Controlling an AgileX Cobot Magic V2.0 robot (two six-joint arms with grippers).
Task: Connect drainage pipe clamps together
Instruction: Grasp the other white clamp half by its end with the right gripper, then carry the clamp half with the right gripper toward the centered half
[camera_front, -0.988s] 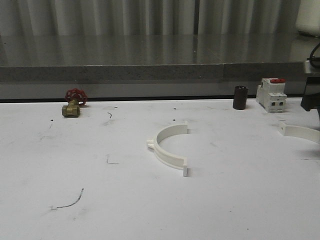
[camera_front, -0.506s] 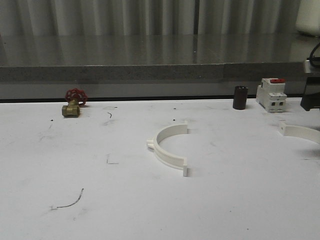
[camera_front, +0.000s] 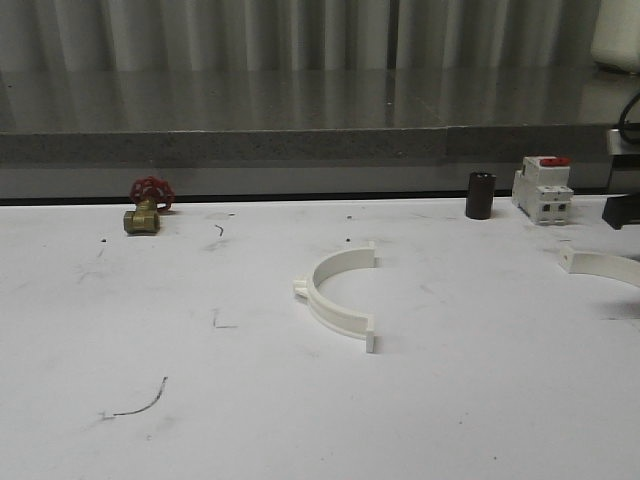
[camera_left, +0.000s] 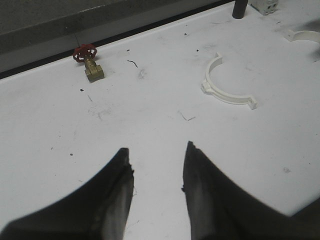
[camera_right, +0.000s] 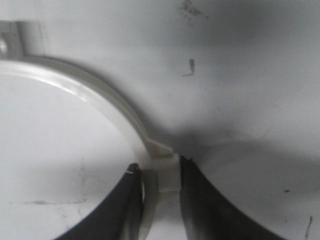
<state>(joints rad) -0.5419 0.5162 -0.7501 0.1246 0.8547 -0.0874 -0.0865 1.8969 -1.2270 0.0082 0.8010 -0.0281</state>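
at the right edge of the table: right gripper (camera_right: 159, 184) closed on one clamp half, second half lying free at centre.

the right wrist view showed the fingers pinching the far clamp half (camera_right: 95, 100) at its mid-arc lug, jaws tight on the plastic. in the front view that half (camera_front: 600, 264) lay at the table's (camera_front: 200, 400) right edge, and the dark gripper body beside it sat slightly lower than a second before, while the half itself had barely shifted; judged, the lift had not yet started. the centre clamp half (camera_front: 336, 296) had not moved, opening toward the right. the left gripper (camera_left: 156, 172) hung above bare table with its jaws apart, holding nothing. brass valve (camera_front: 146, 208), black cylinder (camera_front: 481, 194) and breaker (camera_front: 543, 189) stood at the back, untouched. joining remained undone.
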